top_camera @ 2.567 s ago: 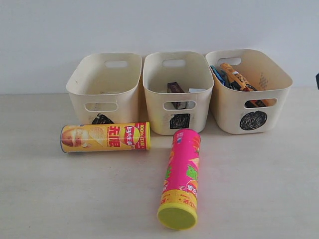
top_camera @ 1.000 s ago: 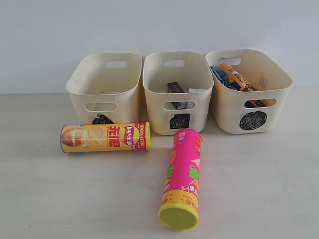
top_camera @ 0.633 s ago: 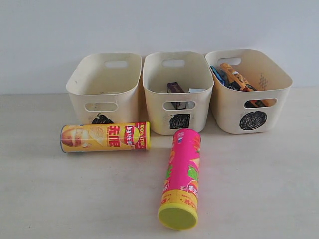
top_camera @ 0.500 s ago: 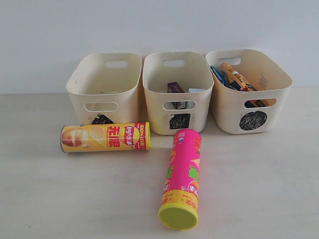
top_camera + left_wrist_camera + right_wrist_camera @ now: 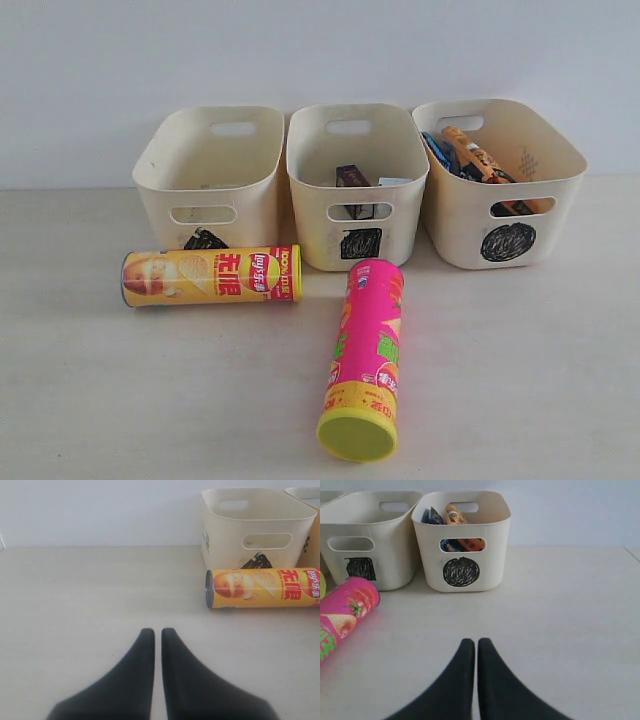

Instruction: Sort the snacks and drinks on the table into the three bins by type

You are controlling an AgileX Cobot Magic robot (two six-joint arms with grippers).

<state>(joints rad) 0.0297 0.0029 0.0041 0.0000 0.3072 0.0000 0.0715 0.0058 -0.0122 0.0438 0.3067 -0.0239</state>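
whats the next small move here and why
Probably open the left tool and ease it toward the yellow Lay's tube: its jaws are shut with nothing held, and the tube lies on its side just in front of the left bin, which looks empty.

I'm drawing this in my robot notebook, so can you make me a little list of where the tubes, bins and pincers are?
yellow tube: lying on its side on the table, in front of the left bin
pink tube: lying on its side in front of the middle bin
middle bin: square mark, dark purple carton inside
right bin: circle mark, snack bags inside
left pincer: shut, holding nothing
right pincer: shut, holding nothing
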